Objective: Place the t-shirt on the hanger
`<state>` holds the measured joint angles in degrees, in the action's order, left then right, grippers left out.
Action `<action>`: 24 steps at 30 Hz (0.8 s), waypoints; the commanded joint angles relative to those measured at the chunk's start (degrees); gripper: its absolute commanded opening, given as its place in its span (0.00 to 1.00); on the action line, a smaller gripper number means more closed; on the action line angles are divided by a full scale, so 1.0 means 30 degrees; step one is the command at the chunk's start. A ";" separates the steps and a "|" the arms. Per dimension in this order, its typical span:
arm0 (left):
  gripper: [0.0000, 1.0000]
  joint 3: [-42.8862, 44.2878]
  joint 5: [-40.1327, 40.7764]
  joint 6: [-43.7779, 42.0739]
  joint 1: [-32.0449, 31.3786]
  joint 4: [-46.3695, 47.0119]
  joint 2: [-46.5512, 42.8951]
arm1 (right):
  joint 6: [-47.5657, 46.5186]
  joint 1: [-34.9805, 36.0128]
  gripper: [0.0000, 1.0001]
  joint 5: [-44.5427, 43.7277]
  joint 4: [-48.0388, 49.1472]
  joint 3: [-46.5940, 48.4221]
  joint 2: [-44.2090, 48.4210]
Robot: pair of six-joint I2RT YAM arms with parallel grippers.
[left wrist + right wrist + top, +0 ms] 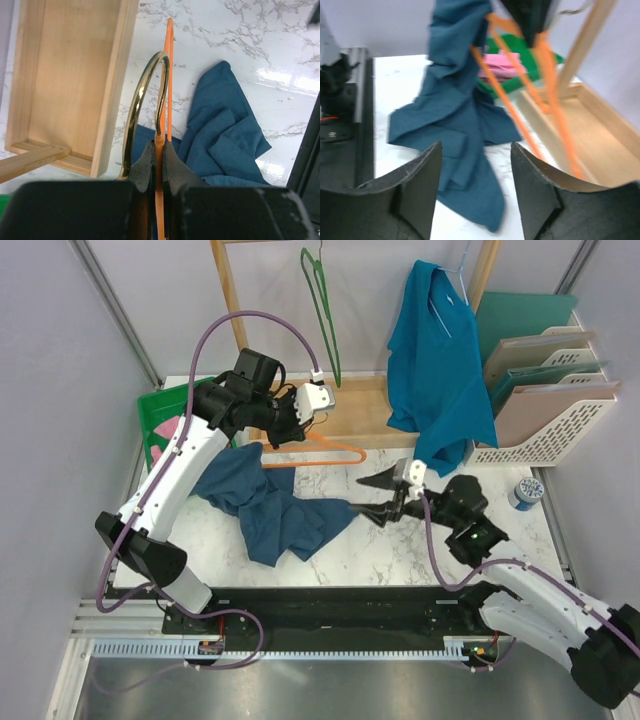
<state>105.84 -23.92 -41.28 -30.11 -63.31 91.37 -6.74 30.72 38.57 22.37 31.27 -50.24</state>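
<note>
The left end effector [292, 436] is pressed together on the thin orange triangular hanger [345, 450], pinching it right below its brass-coloured hook [134, 110]. The left wrist view makes this plain, with both fingers [146, 165] squeezed against the orange wire. The hanger is held up off the white marble counter [400, 550], its wide end pointing toward 3 o'clock in the top view.

The dark navy-blue cloth t-shirt [270, 505] lies bunched on the counter at about 6 o'clock from the hanger, trailing toward 4 o'clock. In the right wrist view one end of it [455, 115] rises up beside the hanger's arms. It's hard to tell whether it's actually draped over one.

The right end effector [372, 498] is spread wide, sitting at 3 o'clock from the shirt with its tips high above the counter, clear of the shirt's edge. There's no contact.

At 12 o'clock there's a light wooden rack [365, 410] with a teal-blue shirt [440, 370] and a thin green hanger [325, 320] hanging on it. A green bin [160, 405] with a pink garment [502, 65] sits at 9 o'clock from the rack.
</note>
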 commanded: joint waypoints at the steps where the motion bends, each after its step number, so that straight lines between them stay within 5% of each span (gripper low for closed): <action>1: 0.02 0.1487 0.0914 0.0605 0.0016 -0.0078 0.0216 | 0.2711 0.3026 0.61 -0.2040 0.3831 -0.1514 -0.1967; 9: 0.02 0.1399 0.0885 0.1249 0.0016 -0.0079 -0.0164 | 0.5587 0.6481 0.70 -0.6056 1.2543 0.0385 -1.1345; 24: 0.02 0.1282 0.0416 0.1337 0.0046 0.0009 -0.0838 | 0.7198 0.8364 0.73 -0.8929 1.4543 0.4432 -1.6887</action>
<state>107.70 -22.57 -38.57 -30.11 -64.14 91.98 12.32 55.81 14.96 61.45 42.76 -99.31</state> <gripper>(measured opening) 0.046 0.731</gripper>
